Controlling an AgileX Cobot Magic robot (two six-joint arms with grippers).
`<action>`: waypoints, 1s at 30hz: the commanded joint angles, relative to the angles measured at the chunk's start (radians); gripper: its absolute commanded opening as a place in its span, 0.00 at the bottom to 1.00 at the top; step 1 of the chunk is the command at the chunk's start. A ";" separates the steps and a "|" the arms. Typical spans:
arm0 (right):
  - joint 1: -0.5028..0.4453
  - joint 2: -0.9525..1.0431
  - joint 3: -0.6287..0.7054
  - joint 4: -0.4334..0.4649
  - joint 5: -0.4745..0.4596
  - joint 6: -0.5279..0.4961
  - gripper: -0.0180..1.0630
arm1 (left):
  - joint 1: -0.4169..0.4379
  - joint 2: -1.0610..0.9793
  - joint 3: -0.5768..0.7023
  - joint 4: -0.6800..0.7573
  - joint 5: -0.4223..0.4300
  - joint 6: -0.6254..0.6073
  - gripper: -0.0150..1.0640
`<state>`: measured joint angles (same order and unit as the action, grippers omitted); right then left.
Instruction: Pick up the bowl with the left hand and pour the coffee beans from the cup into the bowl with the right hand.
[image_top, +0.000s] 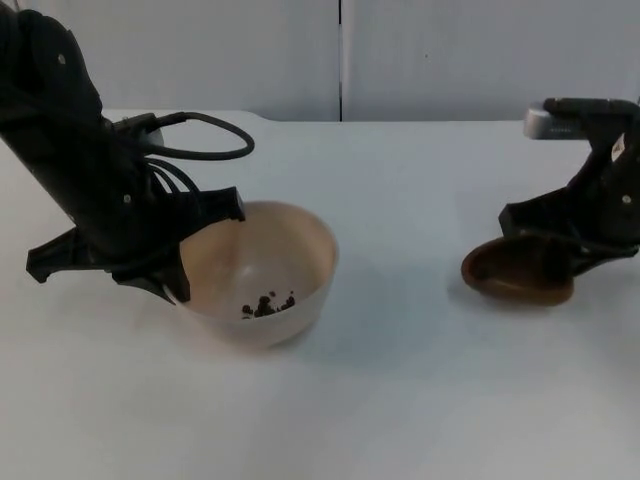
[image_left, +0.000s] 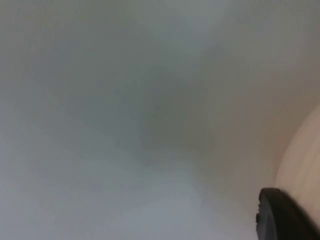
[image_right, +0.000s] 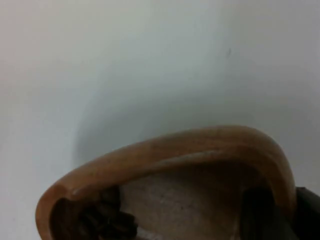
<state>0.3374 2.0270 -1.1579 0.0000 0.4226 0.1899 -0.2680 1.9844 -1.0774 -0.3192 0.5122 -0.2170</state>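
Both grippers are seen at work from the top view. At the bowl's near-left rim the left gripper (image_top: 185, 285) is found, closed on the wall of the cream bowl (image_top: 262, 275), which is held slightly tilted on or just above the white table (image_top: 400, 400); contact with the table cannot be made out. A small cluster of coffee beans (image_top: 266, 305) is seen lying at the bowl's bottom. Well apart, on the right side, the right gripper (image_top: 560, 262) is clamped on the rim of the brown wooden cup (image_top: 515, 275), which is roughly upright with its mouth facing up. The grey partition wall (image_top: 400, 50) is seen behind the table.

From the left wrist view, one black fingertip (image_left: 282, 217) is seen pressed against the pale bowl wall (image_left: 305, 165), with bare table surface beyond it.

From the right wrist view, the cup's rounded wooden rim (image_right: 200, 145) is seen arching over its pale interior. A few dark coffee beans (image_right: 107, 222) are lodged inside the cup near its lip, and a black finger (image_right: 307, 210) is placed at the rim's far end.
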 joint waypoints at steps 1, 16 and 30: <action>-0.005 0.012 0.003 0.000 -0.027 0.010 0.02 | 0.003 0.001 -0.005 0.005 -0.004 -0.001 0.01; -0.005 0.082 0.003 0.000 -0.053 0.038 0.02 | 0.003 0.001 -0.005 0.033 -0.024 0.008 0.01; -0.005 0.082 0.003 0.000 -0.055 0.042 0.02 | 0.003 0.001 -0.005 0.031 -0.020 0.008 0.24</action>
<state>0.3374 2.0888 -1.1563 0.0074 0.3669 0.2317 -0.2680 1.9844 -1.0774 -0.2893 0.5010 -0.2098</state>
